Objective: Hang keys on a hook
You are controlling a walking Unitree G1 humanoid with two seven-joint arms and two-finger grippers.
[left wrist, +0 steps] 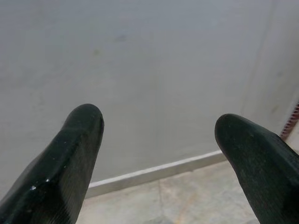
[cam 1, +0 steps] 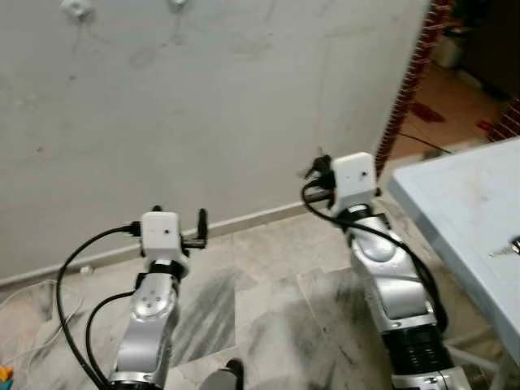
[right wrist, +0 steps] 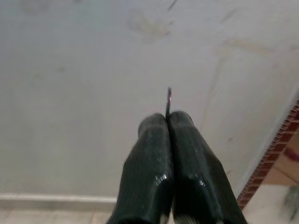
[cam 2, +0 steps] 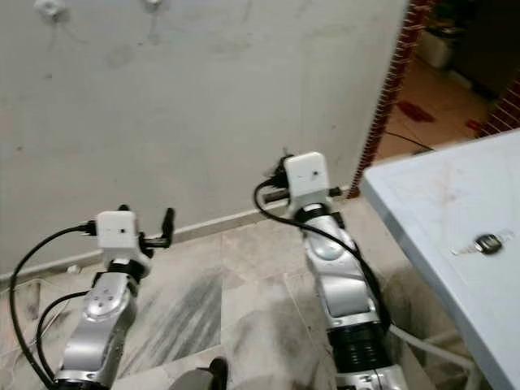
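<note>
While the left tool (left wrist: 159,154) gapes wide, the right tool (right wrist: 168,122) pinches what seems a key ring (right wrist: 168,100) edge-on, pointing wallward.

Probably a home entryway: a scuffed plaster wall (cam 1: 203,97) fills the upper left, marble floor tiles (cam 1: 268,301) lie below, brick edging (cam 1: 410,81) frames a doorway upper right.

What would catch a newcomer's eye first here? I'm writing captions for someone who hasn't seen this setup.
First, the two silver arms raised toward the pale wall: the right hand pinches a thin metal ring, the left hand is open. Then the key lying on the light table at the right.
</note>
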